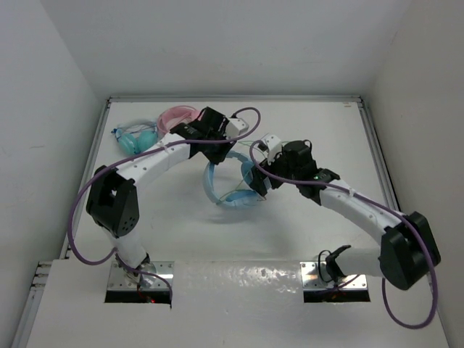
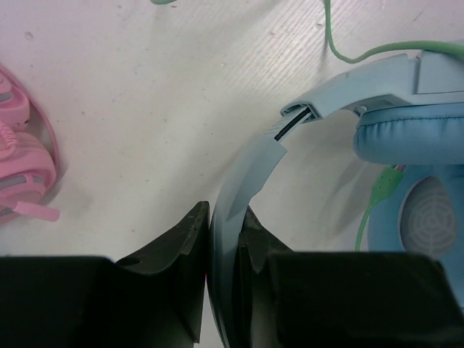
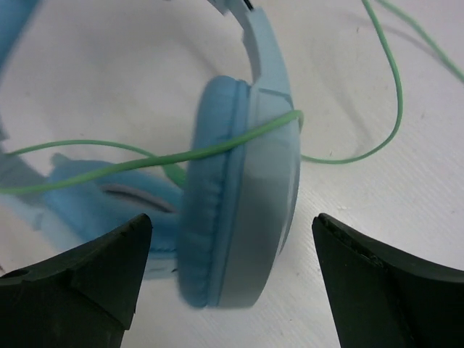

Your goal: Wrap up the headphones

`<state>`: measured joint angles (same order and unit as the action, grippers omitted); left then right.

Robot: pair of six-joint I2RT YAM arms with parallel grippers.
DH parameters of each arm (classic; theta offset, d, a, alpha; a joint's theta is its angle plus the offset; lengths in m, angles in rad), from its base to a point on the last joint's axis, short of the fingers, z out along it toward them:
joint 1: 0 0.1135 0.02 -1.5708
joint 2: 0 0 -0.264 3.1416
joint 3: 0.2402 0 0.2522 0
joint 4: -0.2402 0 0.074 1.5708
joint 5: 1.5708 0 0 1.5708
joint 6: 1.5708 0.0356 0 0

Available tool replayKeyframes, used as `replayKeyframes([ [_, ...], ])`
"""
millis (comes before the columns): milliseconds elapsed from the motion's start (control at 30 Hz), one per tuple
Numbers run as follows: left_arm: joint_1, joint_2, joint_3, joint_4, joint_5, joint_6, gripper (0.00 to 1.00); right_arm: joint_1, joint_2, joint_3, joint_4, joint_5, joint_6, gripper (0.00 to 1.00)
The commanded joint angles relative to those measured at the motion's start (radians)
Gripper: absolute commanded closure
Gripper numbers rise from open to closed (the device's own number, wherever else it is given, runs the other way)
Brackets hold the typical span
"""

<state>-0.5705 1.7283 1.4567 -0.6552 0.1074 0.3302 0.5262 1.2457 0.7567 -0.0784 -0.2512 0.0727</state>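
Observation:
The light blue headphones [image 1: 226,190] are held up above mid-table. My left gripper [image 1: 216,151] is shut on their headband [image 2: 243,188], which runs up between the jaws in the left wrist view [image 2: 226,228]. One padded earcup [image 2: 413,134] shows to its right. My right gripper [image 1: 259,183] is open in the right wrist view [image 3: 232,257]. Its fingers straddle the other earcup [image 3: 243,196], which is turned on edge, without touching it. The thin green cable [image 3: 145,163] is draped across that earcup and loops over the table [image 2: 348,54].
Pink headphones [image 1: 177,116] and teal headphones [image 1: 136,138] lie at the back left, close behind the left arm. The pink ones show at the left edge of the left wrist view [image 2: 22,174]. White walls enclose the table on three sides.

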Motion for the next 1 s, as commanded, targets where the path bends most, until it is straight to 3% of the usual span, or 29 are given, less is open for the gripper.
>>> replayKeyframes([
  [0, -0.005, -0.078, 0.057, 0.017, 0.113, -0.046, 1.00, 0.006, 0.106, 0.047, -0.003, 0.067, 0.006, 0.11],
  [100, -0.006, -0.076, 0.057, 0.006, 0.158, -0.060, 1.00, 0.008, 0.165, 0.053, 0.051, 0.064, 0.028, 0.26],
  [133, -0.006, -0.075, 0.059, 0.005, 0.161, -0.060, 1.00, 0.011, 0.182, 0.056, 0.071, 0.061, 0.032, 0.45],
  [167, -0.006, -0.075, 0.056, 0.005, 0.158, -0.060, 1.00, 0.014, 0.189, 0.059, 0.074, 0.064, 0.036, 0.56],
  [200, -0.006, -0.075, 0.053, 0.006, 0.140, -0.057, 1.00, 0.020, 0.193, 0.064, 0.074, 0.070, 0.044, 0.79],
  [267, -0.009, -0.076, 0.042, 0.014, 0.100, -0.057, 1.00, 0.026, 0.186, 0.066, 0.072, 0.122, 0.058, 0.97],
  [333, -0.020, -0.075, 0.027, 0.026, 0.005, -0.046, 0.84, 0.032, 0.161, 0.066, 0.072, 0.179, 0.104, 1.00],
  [367, -0.026, -0.072, 0.024, 0.026, -0.033, -0.039, 0.69, 0.034, 0.153, 0.066, 0.072, 0.240, 0.142, 1.00],
  [467, -0.055, -0.053, -0.004, 0.023, -0.175, -0.004, 0.48, 0.082, 0.146, 0.093, 0.049, 0.448, 0.176, 1.00],
  [633, -0.066, -0.030, -0.079, 0.032, -0.255, -0.005, 0.44, 0.110, 0.161, 0.158, -0.038, 0.520, 0.177, 1.00],
  [800, -0.068, -0.049, -0.144, 0.100, -0.301, -0.036, 0.45, 0.116, 0.159, 0.176, -0.049, 0.484, 0.197, 1.00],
  [900, -0.071, -0.053, -0.159, 0.138, -0.371, -0.056, 0.75, 0.123, 0.164, 0.185, -0.060, 0.481, 0.193, 1.00],
  [933, -0.071, -0.052, -0.159, 0.140, -0.385, -0.062, 0.95, 0.123, 0.164, 0.188, -0.066, 0.481, 0.184, 1.00],
  [967, -0.071, -0.055, -0.157, 0.137, -0.402, -0.065, 1.00, 0.123, 0.166, 0.196, -0.079, 0.481, 0.176, 1.00],
])
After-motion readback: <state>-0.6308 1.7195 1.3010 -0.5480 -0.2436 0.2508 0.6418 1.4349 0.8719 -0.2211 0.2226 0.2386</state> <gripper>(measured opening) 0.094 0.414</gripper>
